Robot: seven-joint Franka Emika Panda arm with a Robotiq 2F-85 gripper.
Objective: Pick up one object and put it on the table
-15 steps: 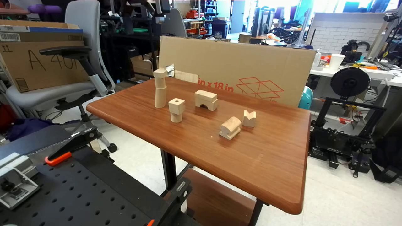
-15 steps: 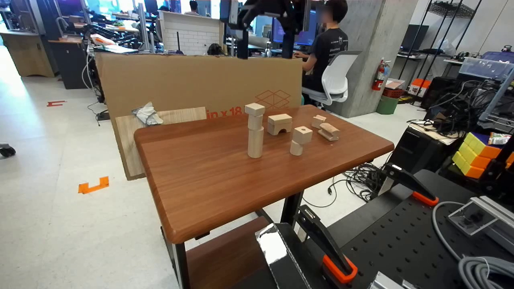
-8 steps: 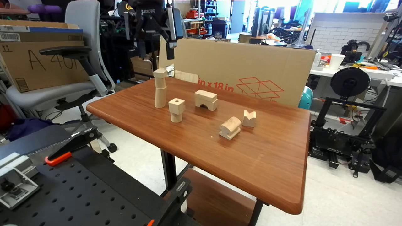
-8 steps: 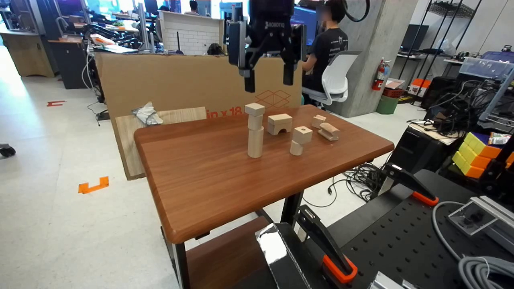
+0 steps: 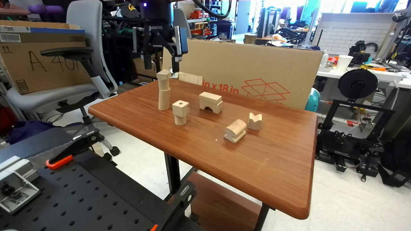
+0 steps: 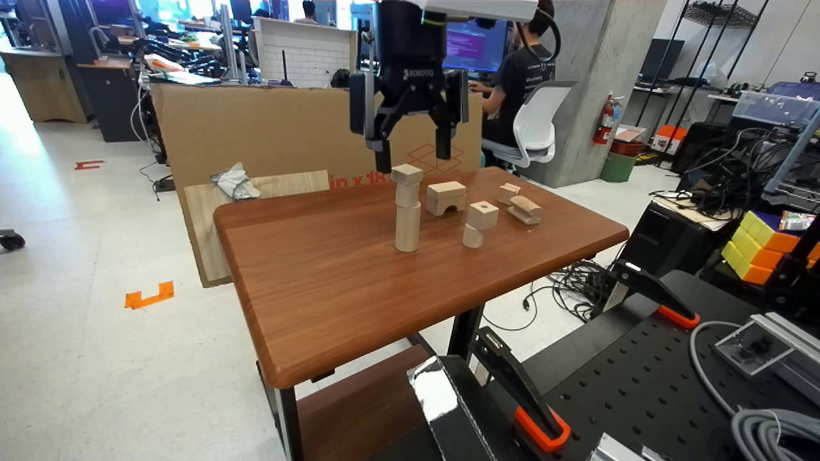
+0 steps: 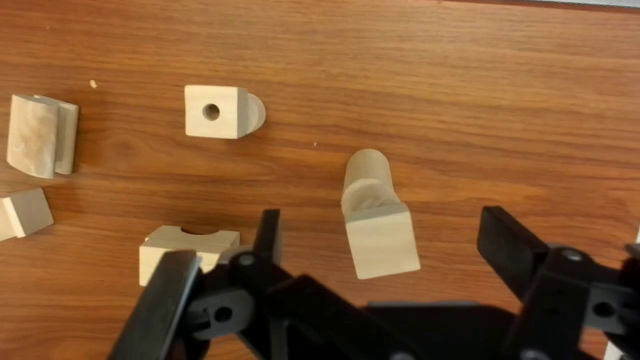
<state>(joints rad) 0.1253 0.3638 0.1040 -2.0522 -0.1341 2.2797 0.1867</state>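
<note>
The reddish-brown table [image 6: 307, 275] is set over a pale floor [image 6: 128, 378], and in both exterior views a cardboard sheet [image 5: 224, 57] is seen upright behind it. A black perforated bench [image 5: 93, 199] is placed near it, with a clamp [image 6: 520, 384] fastened at the bench's edge. On the tabletop a tower [image 5: 164, 91] is formed by a squared block [image 6: 406, 173] carried on two round pieces [image 6: 407, 227]; a drilled cube [image 5: 180, 108] is seated on a short cylinder [image 5: 180, 120]; an arch [image 5: 217, 108] is topped by a flat block [image 5: 210, 97]; and a grooved, round-topped piece [image 5: 236, 130] is placed near a notched block [image 5: 255, 123]. In an exterior view, a cardboard box [image 5: 48, 53] is supported on a grey chair [image 5: 85, 16], its contents hidden, and a white cup [image 5: 344, 63] is placed on a white desk [image 5: 390, 77], its inside out of sight. The gripper [image 6: 413, 162] is held above the tabletop with its fingers [image 6: 443, 142] pointed down and spread wide, and nothing is gripped. In the wrist view the tower's squared block is framed between the fingers, while the arch is partly covered by one of them. Whether the fingertips are level with that block or above it cannot be told. Between the tower and the table's rounded corner [image 6: 277, 368] a broad stretch of wood is shown.
</note>
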